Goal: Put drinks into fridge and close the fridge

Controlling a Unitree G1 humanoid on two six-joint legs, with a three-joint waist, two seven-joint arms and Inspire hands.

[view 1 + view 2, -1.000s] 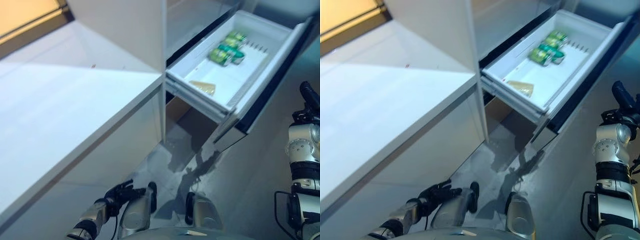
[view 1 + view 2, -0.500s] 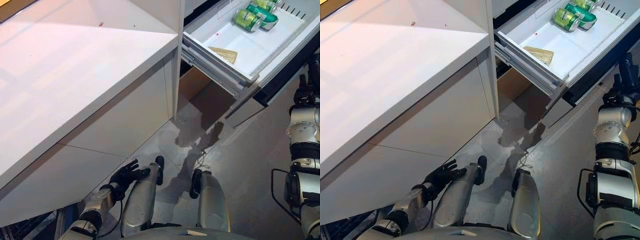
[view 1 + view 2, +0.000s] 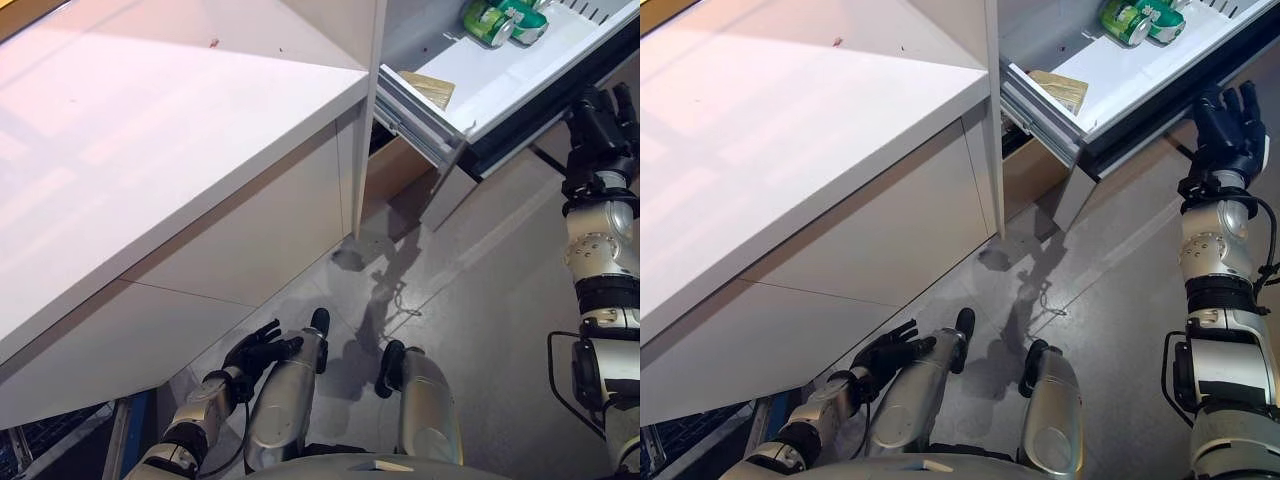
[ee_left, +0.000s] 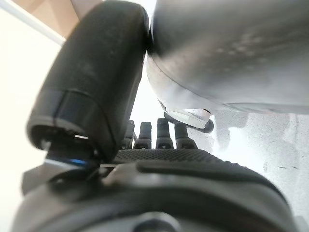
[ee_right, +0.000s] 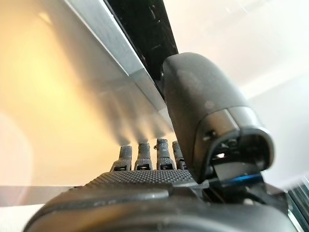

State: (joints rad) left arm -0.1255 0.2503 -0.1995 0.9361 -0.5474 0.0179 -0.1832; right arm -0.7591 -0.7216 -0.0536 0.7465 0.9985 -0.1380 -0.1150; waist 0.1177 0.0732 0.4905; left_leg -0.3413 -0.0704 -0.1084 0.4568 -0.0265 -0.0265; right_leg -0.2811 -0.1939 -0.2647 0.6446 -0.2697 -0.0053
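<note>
Green cans lie in the white fridge drawer, which stands partly pulled out at the upper right. A flat tan packet lies in the drawer's near end. My right hand is open, its fingers straight, raised against the drawer's dark front panel. In the right wrist view the thumb lies at that panel, and the straight fingers stand clear of it. My left hand hangs low at my side with relaxed, spread fingers and holds nothing; its fingers also show in the left wrist view.
A long white counter fills the left half, with white cabinet fronts below it. A tall white side panel divides the counter from the fridge. Grey floor lies open between the cabinets and my right arm.
The drawer has slid further in. My right hand has moved to its dark front panel. The camera has shifted, so the whole scene sits differently.
</note>
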